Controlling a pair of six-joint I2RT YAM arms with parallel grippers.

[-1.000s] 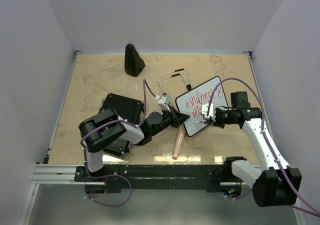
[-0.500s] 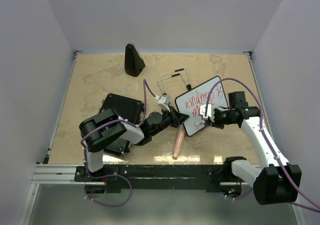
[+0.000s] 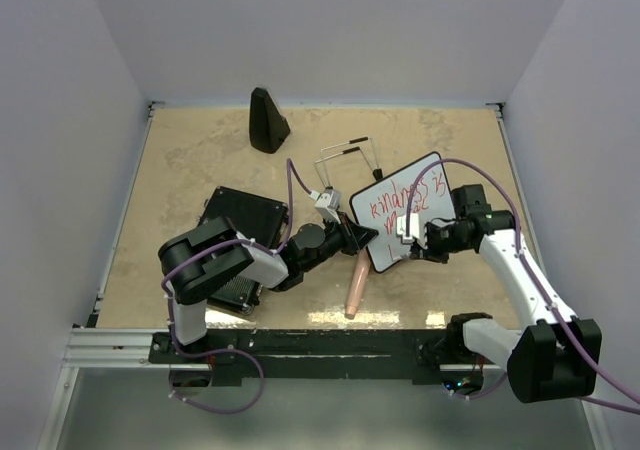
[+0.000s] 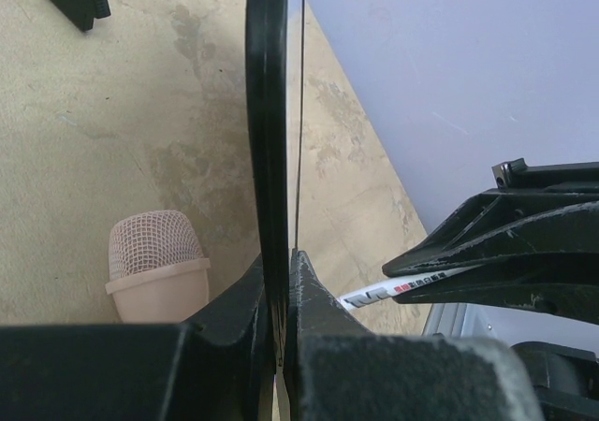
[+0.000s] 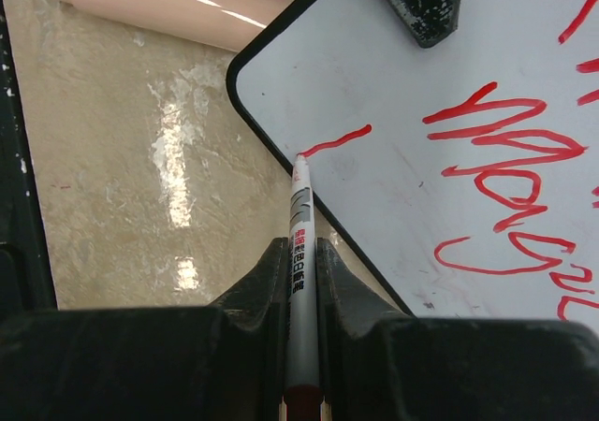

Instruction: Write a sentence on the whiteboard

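Left of the whiteboard (image 3: 386,248) lies a black ribbed case (image 3: 240,232). At the whiteboard's left edge, the left gripper (image 3: 364,234) has its jaws pressed onto the thin black frame, holding the board at a slant. I cannot tell whether the whiteboard's lower corner rests on the table. Just below that edge lies a pink mesh-headed microphone (image 3: 355,288). Red words fill the whiteboard's upper part. On its right, the right gripper (image 3: 407,232) pinches a marker (image 5: 299,243), whose tip touches the near corner at one end of a short red stroke (image 5: 335,141). To write this line well, press lightly and evenly and lead the tip away from the frame, under the existing words. The left pinch must stay firm so the board does not pivot.
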